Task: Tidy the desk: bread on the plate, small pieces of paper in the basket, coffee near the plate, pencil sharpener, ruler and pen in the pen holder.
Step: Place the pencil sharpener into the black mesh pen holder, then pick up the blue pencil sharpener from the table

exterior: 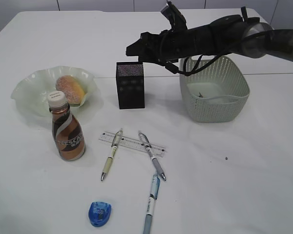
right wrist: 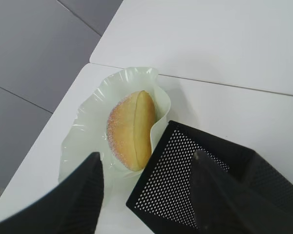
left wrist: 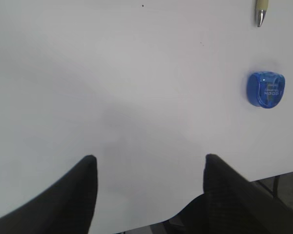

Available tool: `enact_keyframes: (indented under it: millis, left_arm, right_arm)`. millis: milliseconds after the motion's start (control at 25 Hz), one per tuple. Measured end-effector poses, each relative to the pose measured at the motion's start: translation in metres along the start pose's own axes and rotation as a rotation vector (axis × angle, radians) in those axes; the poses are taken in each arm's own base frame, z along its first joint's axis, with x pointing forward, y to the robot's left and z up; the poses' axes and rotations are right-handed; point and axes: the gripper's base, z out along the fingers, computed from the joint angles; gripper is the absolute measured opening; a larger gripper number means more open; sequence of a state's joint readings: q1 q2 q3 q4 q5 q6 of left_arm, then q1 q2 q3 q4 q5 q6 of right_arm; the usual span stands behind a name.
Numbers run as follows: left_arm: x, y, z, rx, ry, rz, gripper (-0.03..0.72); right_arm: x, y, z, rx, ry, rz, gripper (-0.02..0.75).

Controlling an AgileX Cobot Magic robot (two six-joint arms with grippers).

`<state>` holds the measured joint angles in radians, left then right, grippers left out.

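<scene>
The bread (exterior: 70,89) lies on the pale green plate (exterior: 27,100); the right wrist view shows both, bread (right wrist: 131,129) and plate (right wrist: 83,131). A coffee bottle (exterior: 67,126) stands by the plate. The black mesh pen holder (exterior: 130,85) shows below the right gripper (right wrist: 146,168). My right gripper (exterior: 133,50) is open and empty above the holder. A clear ruler (exterior: 132,143), three pens (exterior: 111,153) (exterior: 152,156) (exterior: 151,202) and a blue pencil sharpener (exterior: 99,213) lie in front. My left gripper (left wrist: 149,163) is open and empty near the sharpener (left wrist: 266,89).
A pale green basket (exterior: 216,92) stands right of the pen holder with a small dark scrap inside. The table's front edge runs close under the left gripper. A pen tip (left wrist: 261,12) shows at the top of the left wrist view.
</scene>
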<state>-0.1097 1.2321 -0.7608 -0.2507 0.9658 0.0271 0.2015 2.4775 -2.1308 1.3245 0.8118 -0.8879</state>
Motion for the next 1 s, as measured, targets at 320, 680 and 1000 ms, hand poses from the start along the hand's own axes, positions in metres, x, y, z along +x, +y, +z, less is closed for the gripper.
enact_keyframes:
  millis: [320,680,1000]
  left_arm:
    - [0.000,0.000,0.000,0.000,-0.002,0.000,0.496]
    - [-0.002,0.000,0.000,-0.001,-0.019,0.000,0.496]
    - [-0.002,0.000,0.000,-0.001,-0.024,0.000,0.496]
  right_arm:
    - [0.004,0.006,-0.012,0.097,0.175,-0.037,0.417]
    - [-0.023,0.071,-0.064,0.241,0.359,-0.082,0.417]
    - [0.001,0.140,-0.086,0.335,0.493,-0.136,0.417]
